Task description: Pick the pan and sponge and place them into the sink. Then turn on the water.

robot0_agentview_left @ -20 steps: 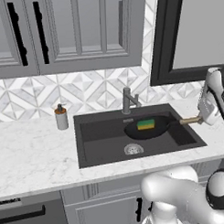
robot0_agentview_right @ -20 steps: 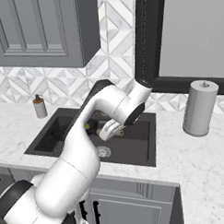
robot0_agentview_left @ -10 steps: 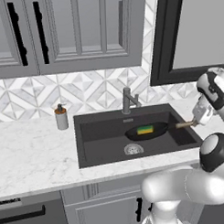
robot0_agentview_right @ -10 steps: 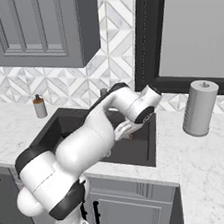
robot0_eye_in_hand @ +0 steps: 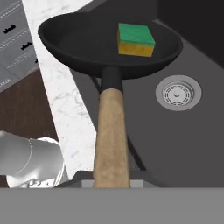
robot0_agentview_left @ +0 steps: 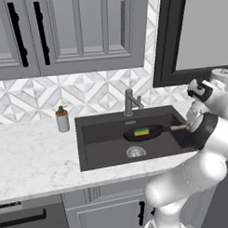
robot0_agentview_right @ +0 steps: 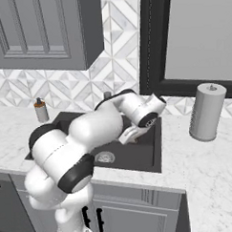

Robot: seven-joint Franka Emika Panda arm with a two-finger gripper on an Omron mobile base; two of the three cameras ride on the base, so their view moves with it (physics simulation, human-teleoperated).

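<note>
1. At the front of the counter, the white arm bends up from the base and folds over the right end of the sink (robot0_agentview_left: 89,149), a dark grey basin set in white marble.
2. The gripper (robot0_agentview_left: 190,127) sits at the sink's right rim, at the end of the pan's wooden handle (robot0_eye_in_hand: 111,135). In the hand view the handle runs straight down into the bottom edge, where the fingertips would be, so it looks gripped, but I cannot tell how the fingers stand because they are hidden.
3. The pan (robot0_agentview_left: 143,132) is over the basin, its black bowl roughly level and toward the middle of the sink, its handle pointing right toward the gripper. Whether it touches the sink floor I cannot tell.
4. The sponge (robot0_eye_in_hand: 136,40) lies inside the pan, green side up with the yellow layer showing beneath, on the right half of the pan in the hand view.
5. The round metal drain (robot0_agentview_left: 136,152) is in the sink floor, just in front of the pan in the left base view.
6. Behind the basin stands the grey faucet (robot0_agentview_left: 131,101).
7. Left of the sink, near the tiled wall, stands a soap bottle (robot0_agentview_left: 63,119).
8. Far right on the counter stands a paper towel roll (robot0_agentview_right: 207,112).
</note>
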